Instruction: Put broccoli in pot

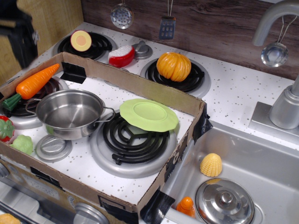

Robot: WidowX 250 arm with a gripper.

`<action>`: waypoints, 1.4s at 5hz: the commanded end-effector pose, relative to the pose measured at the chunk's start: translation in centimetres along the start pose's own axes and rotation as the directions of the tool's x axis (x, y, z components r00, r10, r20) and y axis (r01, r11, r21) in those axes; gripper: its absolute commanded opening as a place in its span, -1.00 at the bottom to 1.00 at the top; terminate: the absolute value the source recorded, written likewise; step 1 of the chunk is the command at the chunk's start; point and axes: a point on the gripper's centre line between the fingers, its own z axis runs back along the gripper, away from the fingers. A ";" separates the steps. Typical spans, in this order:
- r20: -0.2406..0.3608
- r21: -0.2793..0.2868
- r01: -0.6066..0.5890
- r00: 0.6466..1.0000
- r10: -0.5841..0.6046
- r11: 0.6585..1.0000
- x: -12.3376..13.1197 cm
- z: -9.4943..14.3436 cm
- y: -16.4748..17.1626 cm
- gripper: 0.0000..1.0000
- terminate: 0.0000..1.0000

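The broccoli [22,143], a small pale green lumpy toy, lies at the left edge of the stove inside the cardboard frame, beside a red-and-green tomato [4,128]. The shiny steel pot [70,113] stands empty just right of it, between the two front burners. My black gripper [21,39] hangs blurred at the top left corner, high above the carrot and well behind the broccoli. I cannot tell how its jaws stand.
An orange carrot [36,80] lies on the left burner. A flat light-green plate [148,114] rests on the front burner. A cardboard wall [135,81] rings the front stove. A pumpkin [174,66] and other toys sit behind. The sink [261,158] holds a lid [225,200] and corn [211,164].
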 end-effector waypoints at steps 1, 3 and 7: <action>0.042 0.004 -0.027 0.999 0.026 1.000 -2.3 -2.1 -0.1 1.00 -1.00; 0.068 -0.028 0.114 0.991 -0.112 0.993 -3.5 -4.2 -0.1 1.00 -1.00; 0.037 -0.064 0.136 0.990 -0.134 0.989 -3.5 -7.9 0.0 1.00 -1.00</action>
